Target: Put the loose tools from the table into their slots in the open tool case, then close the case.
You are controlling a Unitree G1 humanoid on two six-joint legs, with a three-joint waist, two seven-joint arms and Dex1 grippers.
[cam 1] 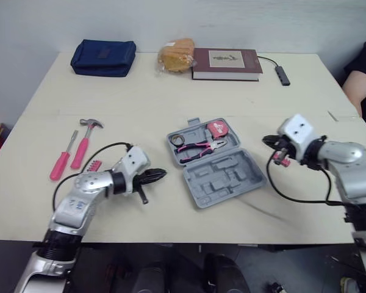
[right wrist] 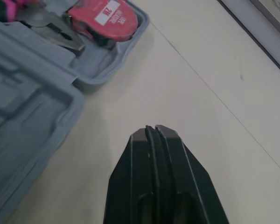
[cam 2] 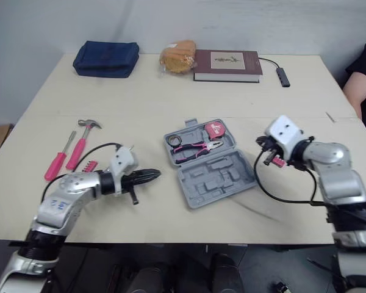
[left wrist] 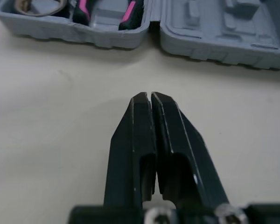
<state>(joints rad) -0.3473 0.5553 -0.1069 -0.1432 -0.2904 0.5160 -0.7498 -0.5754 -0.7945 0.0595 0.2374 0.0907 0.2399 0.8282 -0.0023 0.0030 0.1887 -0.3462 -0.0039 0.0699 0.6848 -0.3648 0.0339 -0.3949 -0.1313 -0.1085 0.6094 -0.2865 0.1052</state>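
Observation:
The grey tool case (cam 1: 244,177) lies open at the table's middle. Its far half holds a tape roll (cam 1: 179,140), pink-handled pliers (cam 1: 198,148) and a red tape measure (cam 1: 218,129); the near half shows empty moulded slots. On the table's left lie a pink screwdriver (cam 1: 62,157), a pink-handled hammer (cam 1: 84,143) and a small red bit holder (cam 1: 94,165). My left gripper (cam 1: 161,174) is shut and empty, pointing at the case from its left, a short gap away (left wrist: 150,95). My right gripper (cam 1: 265,140) is shut and empty, just right of the case (right wrist: 154,128).
Along the far edge sit a blue pouch (cam 1: 104,57), a bagged bread (cam 1: 177,56), a dark red book (cam 1: 226,64) and a small black adapter on a cable (cam 1: 282,75). A person's arm (cam 1: 360,85) shows at the right edge. A seam crosses the table.

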